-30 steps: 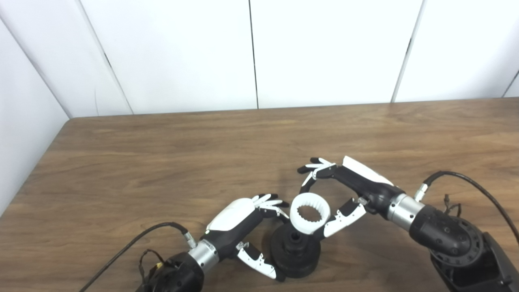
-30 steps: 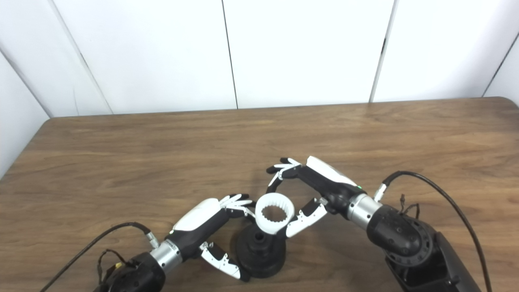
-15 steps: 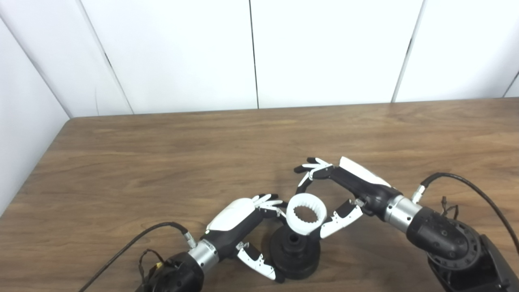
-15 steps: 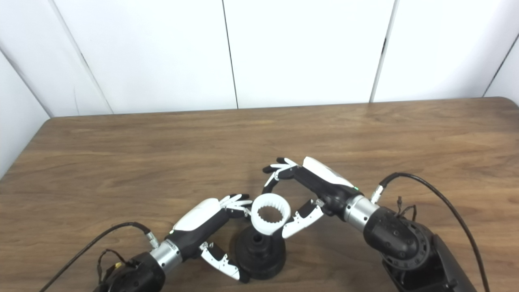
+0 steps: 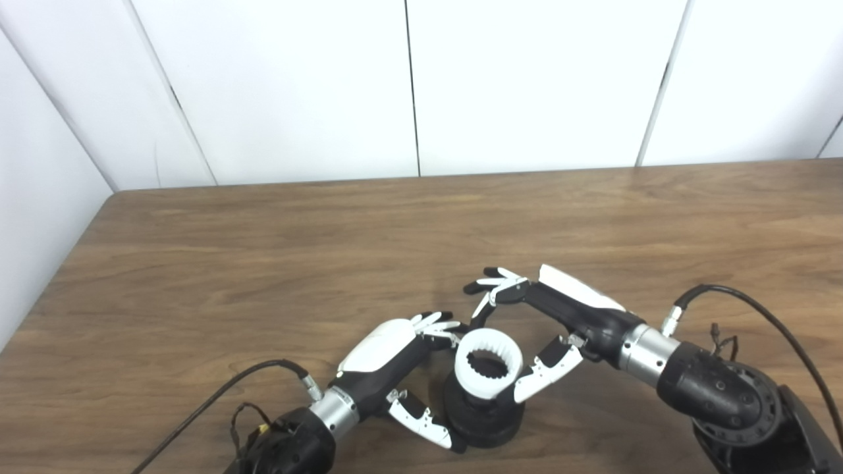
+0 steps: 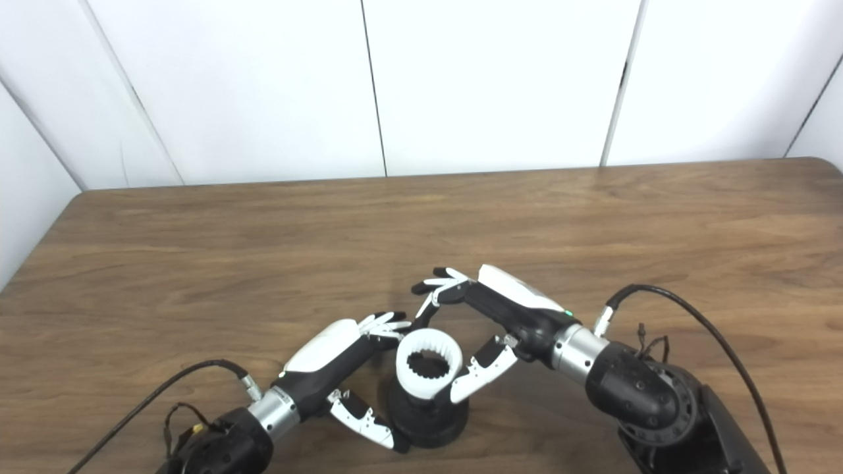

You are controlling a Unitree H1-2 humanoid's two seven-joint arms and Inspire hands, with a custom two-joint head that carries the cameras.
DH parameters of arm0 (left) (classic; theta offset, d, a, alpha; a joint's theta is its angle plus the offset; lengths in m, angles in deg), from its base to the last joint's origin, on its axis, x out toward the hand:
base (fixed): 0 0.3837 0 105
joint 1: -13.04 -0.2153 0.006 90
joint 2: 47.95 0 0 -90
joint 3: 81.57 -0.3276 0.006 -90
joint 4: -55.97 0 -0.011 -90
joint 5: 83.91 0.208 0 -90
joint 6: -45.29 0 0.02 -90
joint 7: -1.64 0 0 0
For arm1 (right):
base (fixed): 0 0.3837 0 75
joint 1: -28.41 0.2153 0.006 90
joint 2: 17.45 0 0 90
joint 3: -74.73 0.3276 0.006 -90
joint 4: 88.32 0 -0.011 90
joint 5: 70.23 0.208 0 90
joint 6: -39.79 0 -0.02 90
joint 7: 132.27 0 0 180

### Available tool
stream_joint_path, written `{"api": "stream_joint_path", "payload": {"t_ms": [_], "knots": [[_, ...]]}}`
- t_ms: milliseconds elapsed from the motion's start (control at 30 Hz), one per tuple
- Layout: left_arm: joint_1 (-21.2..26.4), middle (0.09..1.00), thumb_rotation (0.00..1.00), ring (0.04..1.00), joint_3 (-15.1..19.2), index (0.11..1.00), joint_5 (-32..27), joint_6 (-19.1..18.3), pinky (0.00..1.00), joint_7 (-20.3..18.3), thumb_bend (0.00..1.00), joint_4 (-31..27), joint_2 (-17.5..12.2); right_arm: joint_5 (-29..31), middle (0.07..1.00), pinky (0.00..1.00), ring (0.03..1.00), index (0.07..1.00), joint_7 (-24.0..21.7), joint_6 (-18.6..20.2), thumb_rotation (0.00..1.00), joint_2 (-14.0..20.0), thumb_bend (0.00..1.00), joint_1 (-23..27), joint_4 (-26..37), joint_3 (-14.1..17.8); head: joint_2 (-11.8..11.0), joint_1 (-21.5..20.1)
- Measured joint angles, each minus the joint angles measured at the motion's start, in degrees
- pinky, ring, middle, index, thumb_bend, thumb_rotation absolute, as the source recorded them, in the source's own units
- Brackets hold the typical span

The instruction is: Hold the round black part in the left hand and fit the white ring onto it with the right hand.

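The round black part [image 5: 484, 421] stands on the table near the front edge, and my left hand [image 5: 402, 355] is shut on it, fingers behind and thumb in front at its left side. The white ring [image 5: 488, 365], toothed on the inside, sits directly over the black part's raised hub, whose dark top shows through the hole. My right hand [image 5: 546, 322] is shut on the ring, thumb against its right side and fingers curled over its far rim. Whether the ring is fully seated cannot be told.
The wooden table [image 5: 263, 263] stretches away to white wall panels at the back. Its left edge runs close to the left wall. Cables trail from both wrists near the front edge, one at the left wrist [image 5: 217, 401] and one at the right wrist [image 5: 757, 296].
My right hand has carried the white ring leftward and down, from tilted above the black part to centred over its hub. The left hand and black part shifted slightly.
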Motion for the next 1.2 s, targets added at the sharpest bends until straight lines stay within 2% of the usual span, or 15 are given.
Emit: {"api": "stream_joint_path", "payload": {"t_ms": [300, 1200], "knots": [[0.02, 0.905, 0.23, 0.988, 0.00, 0.592, -0.06, 0.03, 1.00, 0.16, 0.83, 0.11, 0.11, 0.20, 0.887, 0.95, 1.000, 0.488, -0.13, 0.01, 0.15, 0.15, 0.53, 0.56, 0.00, 1.26, 0.17, 0.00], [0.35, 0.901, 0.24, 0.984, -0.01, 0.590, -0.02, -0.06, 1.00, 0.12, 0.83, 0.13, 0.12, 0.29, 0.888, 0.94, 1.000, 0.489, -3.25, 0.10, 0.15, 1.50, 0.53, 0.56, 0.44, 0.98, 0.79, 0.26]]}}
